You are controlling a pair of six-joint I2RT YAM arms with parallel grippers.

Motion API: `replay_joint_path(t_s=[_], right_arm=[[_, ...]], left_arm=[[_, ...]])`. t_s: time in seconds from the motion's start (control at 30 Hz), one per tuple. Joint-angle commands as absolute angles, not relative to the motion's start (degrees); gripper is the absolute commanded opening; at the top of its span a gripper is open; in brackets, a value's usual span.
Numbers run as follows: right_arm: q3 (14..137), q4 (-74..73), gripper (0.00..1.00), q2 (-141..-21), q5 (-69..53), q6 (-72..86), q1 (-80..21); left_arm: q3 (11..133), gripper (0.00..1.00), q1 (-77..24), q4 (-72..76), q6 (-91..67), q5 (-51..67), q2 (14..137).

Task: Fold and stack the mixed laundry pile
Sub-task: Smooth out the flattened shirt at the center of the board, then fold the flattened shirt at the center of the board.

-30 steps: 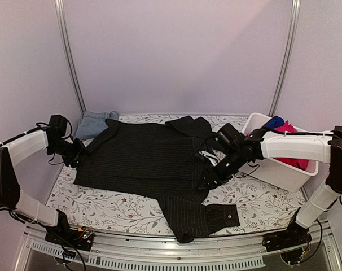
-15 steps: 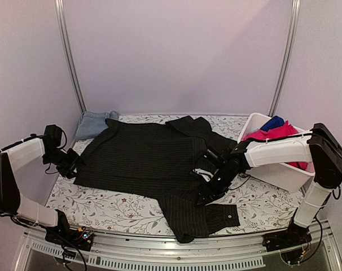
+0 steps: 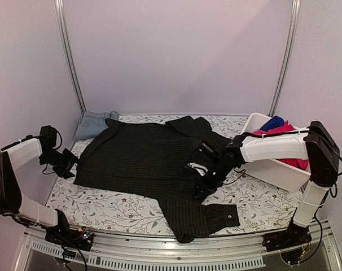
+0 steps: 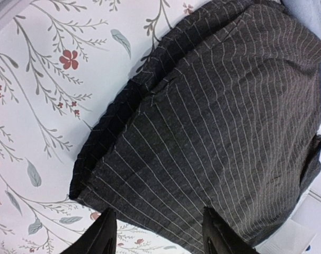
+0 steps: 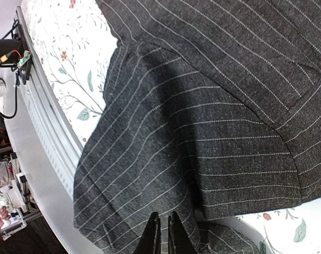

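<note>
The black pinstriped shirt (image 3: 143, 155) lies spread flat across the table, one sleeve (image 3: 196, 217) reaching toward the front edge. My right gripper (image 3: 201, 189) is down where that sleeve meets the body. In the right wrist view its fingers (image 5: 163, 233) are shut, just above the striped cloth (image 5: 203, 106). My left gripper (image 3: 68, 164) hovers at the shirt's left edge, open, with the shirt's hem (image 4: 219, 121) lying below its spread fingers (image 4: 160, 235). A light blue denim piece (image 3: 95, 123) sits folded at the back left.
A white bin (image 3: 278, 172) at the right holds red-pink cloth (image 3: 284, 131) and royal blue cloth (image 3: 274, 121). The floral table cover (image 3: 103, 203) shows around the shirt. A metal rail (image 5: 49, 159) runs along the table's front edge.
My right gripper slid left and toward the front over the shirt to the sleeve joint and closed there. The left gripper drew back slightly to the left, staying open.
</note>
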State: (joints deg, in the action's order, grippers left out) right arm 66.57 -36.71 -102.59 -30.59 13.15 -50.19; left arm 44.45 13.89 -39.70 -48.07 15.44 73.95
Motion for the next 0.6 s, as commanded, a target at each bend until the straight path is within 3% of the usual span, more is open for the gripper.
replay_joint_path(t_s=[0.0,0.1,0.13,0.2,0.27,0.47,0.57], right_arm=[[69.09,-38.44,0.01,-100.16,-30.5,12.09,-50.36],[69.53,-39.57,0.0,-100.26,-30.12,11.62,-50.28],[69.41,-40.23,0.05,-100.28,-30.07,11.65,-50.27],[68.0,-40.85,0.25,-100.32,-30.04,11.61,-50.27],[65.94,-39.73,0.31,-99.47,-29.32,11.6,-50.27],[65.58,-39.99,0.31,-102.46,-29.19,9.31,-50.3],[65.91,-39.88,0.24,-103.06,-30.06,8.89,-50.27]], left_arm=[[43.84,0.54,15.06,-39.89,-47.25,15.19,75.23],[43.07,0.54,15.52,-39.74,-47.37,15.57,76.12],[42.88,0.54,15.6,-39.54,-47.37,15.73,76.21],[42.95,0.54,15.61,-39.29,-47.58,15.9,76.29],[43.04,0.54,15.6,-39.04,-47.66,16.0,76.18],[43.61,0.54,15.69,-39.02,-47.37,15.85,77.27],[43.34,0.54,15.73,-39.02,-47.83,15.6,77.43]])
